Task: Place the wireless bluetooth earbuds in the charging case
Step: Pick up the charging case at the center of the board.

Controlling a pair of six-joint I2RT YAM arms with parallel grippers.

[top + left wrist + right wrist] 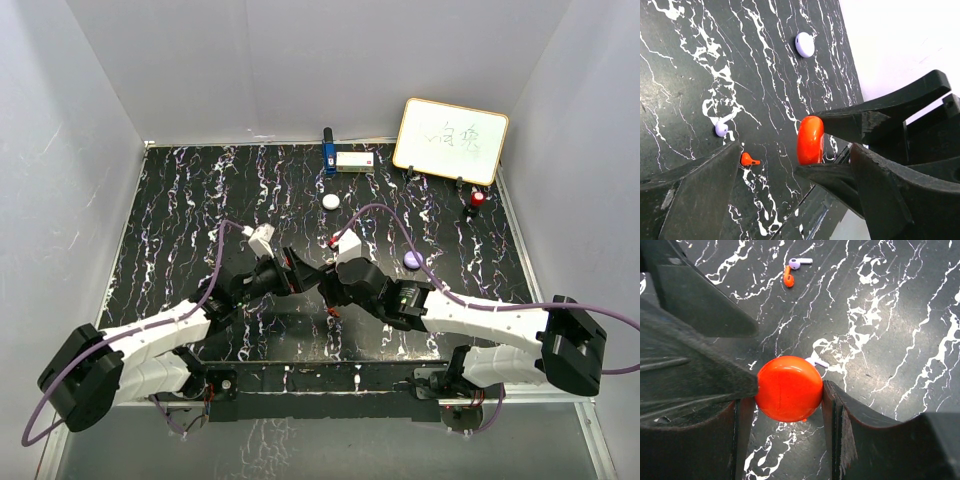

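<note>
Red pod (789, 390) (in right claw (788, 386))

The round red pod (789, 388) is showing a smooth, glossy plastic shell that is catching soft highlights. The fingers (695, 380) of the right gripper (789, 392) are looking like matt black plastic, faintly ridged. The counter (880, 315) is showing a smooth, black marble-patterned finish with a dull sheen. The red earbud (787, 277) and the pale earbud (799, 262) are looking like smooth plastic.

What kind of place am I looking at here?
Likely a robot test booth: plain white walls box in a black marbled table, two arms bolted at its near edge, a whiteboard at the back.
</note>
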